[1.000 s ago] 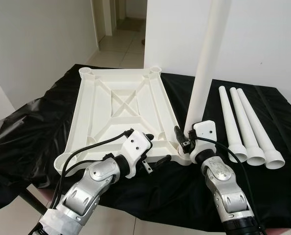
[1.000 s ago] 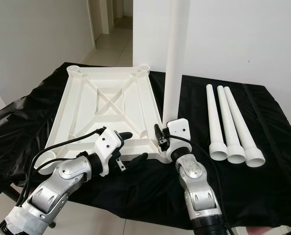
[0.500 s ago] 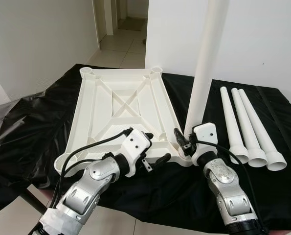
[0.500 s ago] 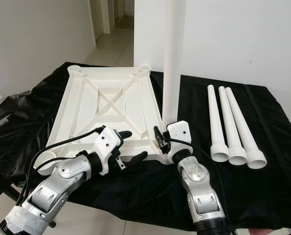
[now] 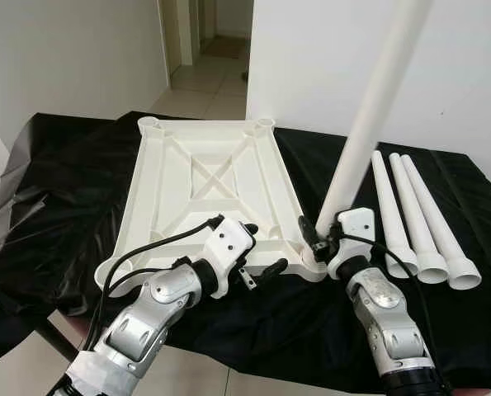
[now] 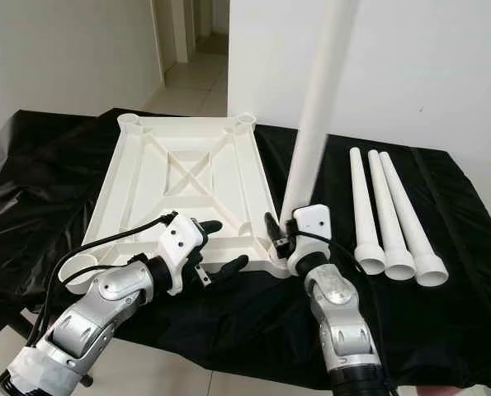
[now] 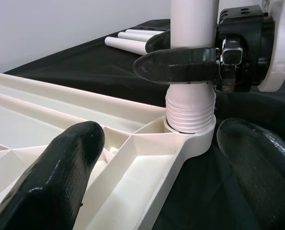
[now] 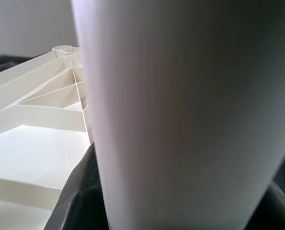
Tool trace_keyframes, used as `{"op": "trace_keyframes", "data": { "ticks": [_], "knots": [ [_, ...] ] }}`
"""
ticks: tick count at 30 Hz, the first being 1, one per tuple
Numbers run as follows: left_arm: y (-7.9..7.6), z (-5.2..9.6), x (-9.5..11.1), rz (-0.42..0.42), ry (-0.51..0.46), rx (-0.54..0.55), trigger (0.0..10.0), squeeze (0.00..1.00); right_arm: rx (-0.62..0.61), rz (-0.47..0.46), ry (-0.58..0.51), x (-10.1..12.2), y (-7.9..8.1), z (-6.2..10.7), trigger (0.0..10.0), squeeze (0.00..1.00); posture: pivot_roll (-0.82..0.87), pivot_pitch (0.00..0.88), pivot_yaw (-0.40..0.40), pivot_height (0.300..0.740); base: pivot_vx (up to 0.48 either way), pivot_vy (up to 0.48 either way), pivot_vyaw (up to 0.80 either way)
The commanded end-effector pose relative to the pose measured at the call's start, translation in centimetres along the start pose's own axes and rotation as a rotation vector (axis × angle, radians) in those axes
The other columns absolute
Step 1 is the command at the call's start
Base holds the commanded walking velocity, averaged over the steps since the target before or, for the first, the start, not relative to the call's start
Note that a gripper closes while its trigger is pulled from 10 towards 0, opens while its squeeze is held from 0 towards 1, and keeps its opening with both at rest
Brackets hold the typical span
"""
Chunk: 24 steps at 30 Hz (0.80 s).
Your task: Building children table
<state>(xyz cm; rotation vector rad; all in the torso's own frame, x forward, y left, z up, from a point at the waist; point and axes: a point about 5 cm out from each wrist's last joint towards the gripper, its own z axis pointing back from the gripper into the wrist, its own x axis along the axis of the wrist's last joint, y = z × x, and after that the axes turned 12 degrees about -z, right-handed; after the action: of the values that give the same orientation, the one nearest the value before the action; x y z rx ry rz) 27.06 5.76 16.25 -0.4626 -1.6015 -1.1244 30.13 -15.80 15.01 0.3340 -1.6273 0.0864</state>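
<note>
A white tabletop point(image 5: 204, 177) lies upside down on the black cloth, ribs up, with round sockets at its corners. A long white table leg point(image 5: 369, 124) stands in the near right corner socket point(image 7: 192, 136) and leans to the right. Its threaded end point(image 7: 190, 108) sits partly above the socket rim. My right gripper point(image 5: 315, 239) is shut on the leg just above the thread. My left gripper point(image 5: 266, 247) is open, its fingers point(image 7: 61, 163) straddling the tabletop's near edge just left of that socket. In the right wrist view the leg point(image 8: 180, 120) is close up.
Three spare white legs point(image 5: 418, 223) lie side by side on the cloth to the right, flared ends toward me. The black cloth point(image 5: 55, 198) drapes over the table's front and left edges. A white wall stands behind, with a hallway at the back left.
The leg in my right gripper has tipped from nearly upright to leaning right. My left gripper has stayed where it was, open. The camera has shifted slightly.
</note>
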Motion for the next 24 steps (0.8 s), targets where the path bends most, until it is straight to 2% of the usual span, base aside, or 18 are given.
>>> {"op": "trace_keyframes", "data": {
  "ticks": [1,6,13,16,19,20,24],
  "knots": [
    [-0.1,0.1,0.4,-0.020,-0.012,-0.059,10.0,0.00,-0.073,-0.051,0.097,-1.9,-1.2,0.5,10.0,0.00,0.02,0.010,0.000,0.740,0.000,0.000,0.00],
    [-0.1,0.1,0.5,-0.020,-0.013,-0.059,10.0,0.00,-0.106,-0.083,0.115,-2.2,-1.7,0.4,10.0,0.00,0.02,0.014,0.000,0.740,0.000,0.000,0.00],
    [-0.1,0.2,0.5,-0.019,-0.012,-0.059,10.0,0.00,-0.112,-0.082,0.148,-2.5,-1.9,0.3,10.0,0.00,0.02,0.016,0.001,0.740,0.000,0.000,0.00],
    [-0.1,0.2,0.5,-0.018,-0.011,-0.057,10.0,0.00,-0.086,-0.020,0.149,-2.5,-1.6,0.2,10.0,0.00,0.02,0.018,-0.003,0.740,0.000,0.000,0.00],
    [-0.1,0.2,0.5,-0.018,-0.012,-0.057,10.0,0.00,-0.075,0.000,0.145,-2.5,-1.5,0.2,10.0,0.00,0.02,0.018,-0.003,0.740,0.000,0.000,0.00],
    [0.0,0.2,0.6,-0.018,-0.012,-0.053,10.0,0.00,-0.018,0.034,0.133,-2.5,-0.9,0.5,10.0,0.00,0.02,0.021,-0.005,0.740,0.000,0.000,0.00],
    [0.1,0.3,0.6,-0.018,-0.012,-0.048,10.0,0.00,0.033,0.070,0.113,-2.5,-0.3,0.9,10.0,0.00,0.02,0.024,-0.004,0.740,0.000,0.000,0.00]
  ]
}}
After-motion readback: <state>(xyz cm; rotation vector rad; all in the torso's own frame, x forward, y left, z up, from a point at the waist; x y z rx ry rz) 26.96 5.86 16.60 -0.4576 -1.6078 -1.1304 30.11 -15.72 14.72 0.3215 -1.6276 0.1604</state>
